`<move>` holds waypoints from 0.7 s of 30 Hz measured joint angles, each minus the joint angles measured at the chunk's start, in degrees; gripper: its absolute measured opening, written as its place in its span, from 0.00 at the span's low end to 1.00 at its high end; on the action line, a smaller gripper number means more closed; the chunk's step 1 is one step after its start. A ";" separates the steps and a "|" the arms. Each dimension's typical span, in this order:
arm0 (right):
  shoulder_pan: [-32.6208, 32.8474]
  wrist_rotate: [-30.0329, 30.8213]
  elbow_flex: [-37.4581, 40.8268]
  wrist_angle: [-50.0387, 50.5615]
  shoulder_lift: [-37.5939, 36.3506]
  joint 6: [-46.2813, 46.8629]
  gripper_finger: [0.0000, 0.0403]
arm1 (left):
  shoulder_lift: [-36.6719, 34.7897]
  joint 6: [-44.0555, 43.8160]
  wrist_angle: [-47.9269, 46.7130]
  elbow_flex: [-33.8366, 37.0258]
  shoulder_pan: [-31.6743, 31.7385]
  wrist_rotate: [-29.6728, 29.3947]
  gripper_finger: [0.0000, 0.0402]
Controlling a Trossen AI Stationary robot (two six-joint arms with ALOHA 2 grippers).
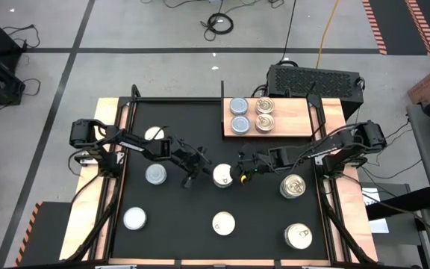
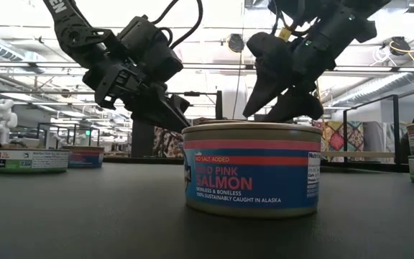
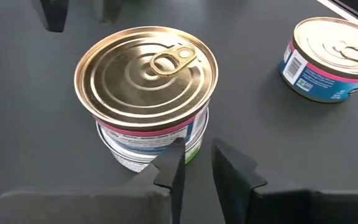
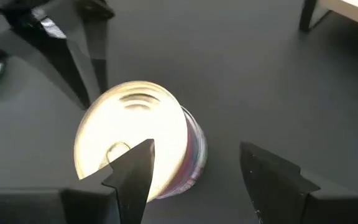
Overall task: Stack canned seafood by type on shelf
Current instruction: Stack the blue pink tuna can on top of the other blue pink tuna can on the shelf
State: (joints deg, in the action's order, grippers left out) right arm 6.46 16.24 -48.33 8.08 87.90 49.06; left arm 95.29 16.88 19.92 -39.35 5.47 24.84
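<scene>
On the black mat [image 1: 185, 239], a gold pull-tab can [image 3: 146, 78] sits on top of a second can [image 3: 135, 152], midway between my grippers [image 1: 223, 176]. My left gripper [image 3: 196, 165] is on its left, fingers a narrow gap apart and empty, tips just short of the lower can. My right gripper [image 4: 196, 148] hovers open on its right; one finger stands over the lid, the other beside the can. The wooden shelf [image 1: 293, 119] at the far right carries two silvery-topped cans [image 1: 239, 115] and two gold-topped ones [image 1: 264, 114], standing on their bases.
Loose cans stand on the mat: three at the left [image 1: 154, 134] [image 1: 155, 174] [image 1: 134, 218] and one near the front middle [image 1: 223, 223], with stacked cans at the right [image 1: 293, 186] [image 1: 298, 236]. A black box [image 1: 312, 78] stands behind the shelf.
</scene>
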 joint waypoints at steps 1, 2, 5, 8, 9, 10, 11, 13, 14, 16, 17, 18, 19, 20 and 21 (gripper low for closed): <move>0.12 0.07 0.14 -0.05 0.00 0.21 0.57 | 0.00 -0.02 0.06 0.00 0.01 0.00 0.17; 0.25 0.21 0.31 -0.28 0.00 0.70 0.57 | 0.00 -0.02 0.10 0.00 0.01 0.00 0.15; 0.95 1.62 1.65 -2.28 0.00 1.99 0.57 | 0.00 -0.02 0.18 0.00 0.01 -0.02 0.10; 1.56 2.22 3.31 -6.09 0.00 3.13 0.57 | 0.10 -0.04 0.06 0.00 0.01 -1.03 0.04; 1.63 2.06 3.68 -7.02 0.00 3.62 0.57 | 0.31 -0.05 0.07 0.00 0.01 -1.28 0.02; 1.74 1.98 3.90 -7.46 0.00 4.04 0.57 | 0.58 -0.06 0.00 0.00 0.01 -1.31 0.01; 1.93 2.08 3.93 -7.73 0.00 4.25 0.57 | 0.87 -0.06 -0.04 0.00 0.02 -1.29 0.01; 2.21 2.69 3.95 -8.31 0.00 4.31 0.57 | 1.49 -0.06 0.23 0.00 0.01 -1.28 0.01; 2.41 3.36 3.95 -8.22 0.00 4.40 0.57 | 1.81 -0.06 0.68 0.00 0.01 -1.27 0.01; 2.82 4.78 3.95 -8.07 0.00 4.75 0.57 | 2.31 -0.03 0.71 0.00 0.01 -1.27 0.01; 2.96 5.45 3.95 -8.09 0.00 4.75 0.57 | 2.69 -0.02 1.17 0.00 0.01 -1.25 0.01; 3.13 6.10 3.95 -8.19 0.00 4.76 0.57 | 2.99 -0.06 1.57 0.00 0.01 -1.25 0.01; 3.19 6.33 3.95 -8.16 0.00 4.77 0.57 | 3.07 -0.08 1.59 0.02 0.01 -1.25 0.01; 3.19 6.38 3.95 -8.12 0.00 4.77 0.57 | 3.08 -0.07 1.80 0.02 0.01 -1.23 0.01; 3.19 6.40 3.95 -8.14 0.00 4.77 0.57 | 3.05 -0.06 2.38 0.02 -0.03 -1.22 0.01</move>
State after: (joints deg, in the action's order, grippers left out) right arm 9.65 22.64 -44.38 -0.06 87.90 53.82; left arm 98.34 16.82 22.30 -39.33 5.43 23.62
